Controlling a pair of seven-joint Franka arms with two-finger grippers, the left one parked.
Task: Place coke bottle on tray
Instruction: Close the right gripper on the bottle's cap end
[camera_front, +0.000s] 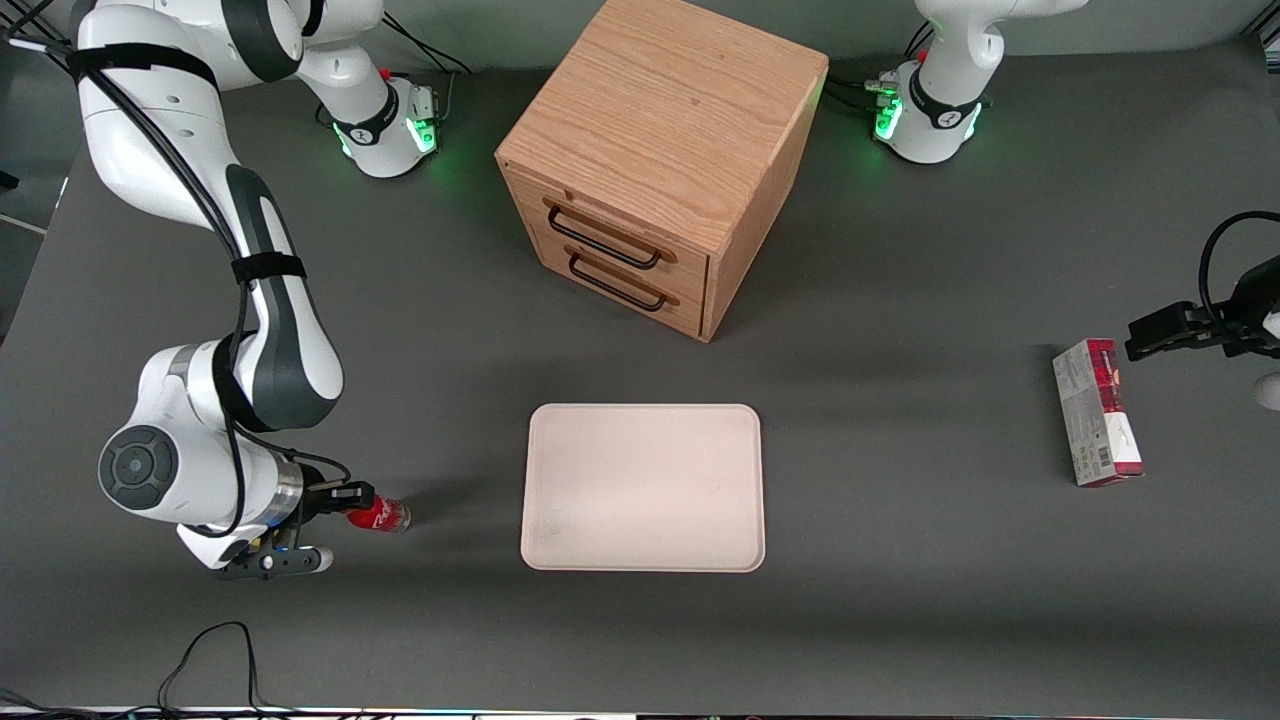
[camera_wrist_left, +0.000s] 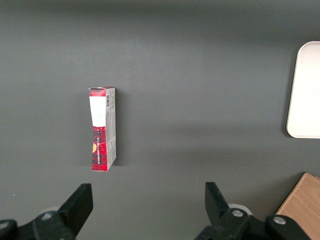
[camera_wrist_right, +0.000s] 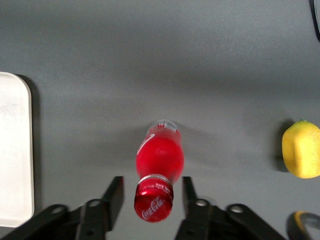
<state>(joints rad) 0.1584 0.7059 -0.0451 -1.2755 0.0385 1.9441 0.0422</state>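
Note:
The coke bottle (camera_front: 380, 515) is small and red with white script, and it rests on the dark table toward the working arm's end. Its red cap points at my gripper and its clear base (camera_wrist_right: 162, 126) stands on the table. My gripper (camera_front: 350, 505) is well above the table and open. Its two black fingers straddle the cap (camera_wrist_right: 153, 198), with a gap showing on each side. The cream-white tray (camera_front: 643, 487) lies flat at mid-table beside the bottle, and its rim (camera_wrist_right: 27, 150) shows in the right wrist view.
A wooden drawer cabinet (camera_front: 650, 160) stands farther from the front camera than the tray. A yellow lemon-like lump (camera_wrist_right: 301, 149) sits beside the bottle, away from the tray. A red-and-white carton (camera_front: 1097, 412) lies toward the parked arm's end.

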